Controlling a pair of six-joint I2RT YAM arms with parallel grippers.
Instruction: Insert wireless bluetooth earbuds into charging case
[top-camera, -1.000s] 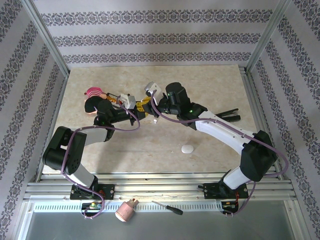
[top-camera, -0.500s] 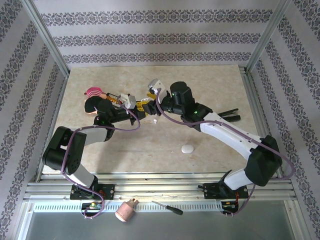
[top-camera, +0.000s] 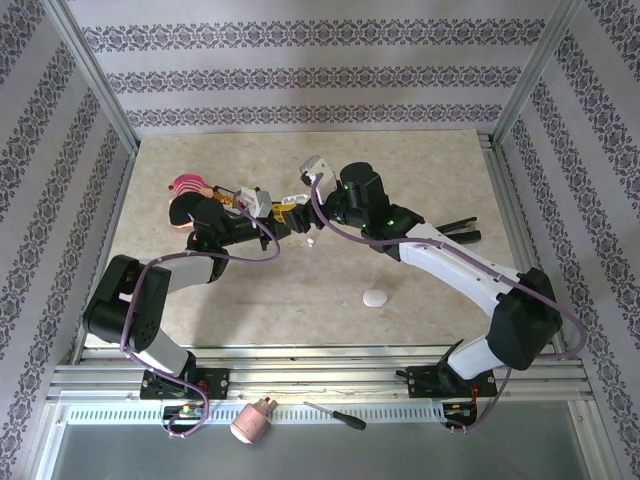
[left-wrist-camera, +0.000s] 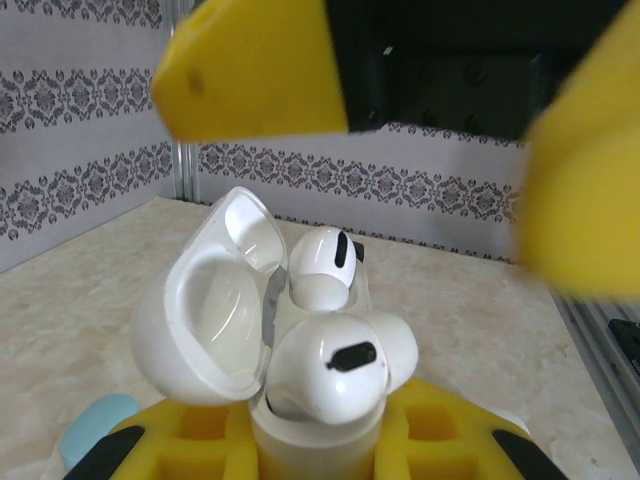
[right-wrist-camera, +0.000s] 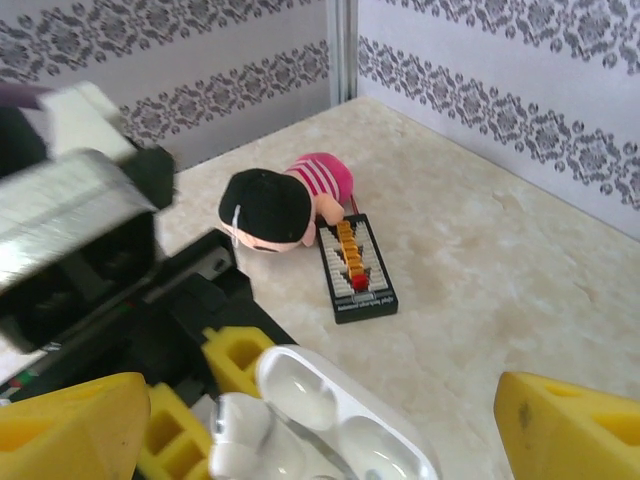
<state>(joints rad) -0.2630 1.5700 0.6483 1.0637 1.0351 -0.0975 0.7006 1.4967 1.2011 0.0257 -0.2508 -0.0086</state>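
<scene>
My left gripper (left-wrist-camera: 315, 452) is shut on a white charging case (left-wrist-camera: 315, 435) and holds it upright with its lid (left-wrist-camera: 205, 320) swung open to the left. Two white earbuds sit in the case. The back one (left-wrist-camera: 320, 268) is seated low, and the front one (left-wrist-camera: 335, 368) sticks up out of its socket. My right gripper (right-wrist-camera: 320, 440) hovers open right above the case, with its yellow fingers (left-wrist-camera: 250, 65) wide apart and nothing between them. From overhead the two grippers meet at the table's middle (top-camera: 290, 212).
A tiny white piece (top-camera: 311, 241), too small to identify, lies near the grippers. A white oval case (top-camera: 375, 297) lies nearer the front. A doll (right-wrist-camera: 285, 205) and a black connector board (right-wrist-camera: 357, 268) are at the far left, and a black tool (top-camera: 455, 232) at the right.
The right wrist has shifted slightly right and farther back above the case. The left arm and the case have stayed put.
</scene>
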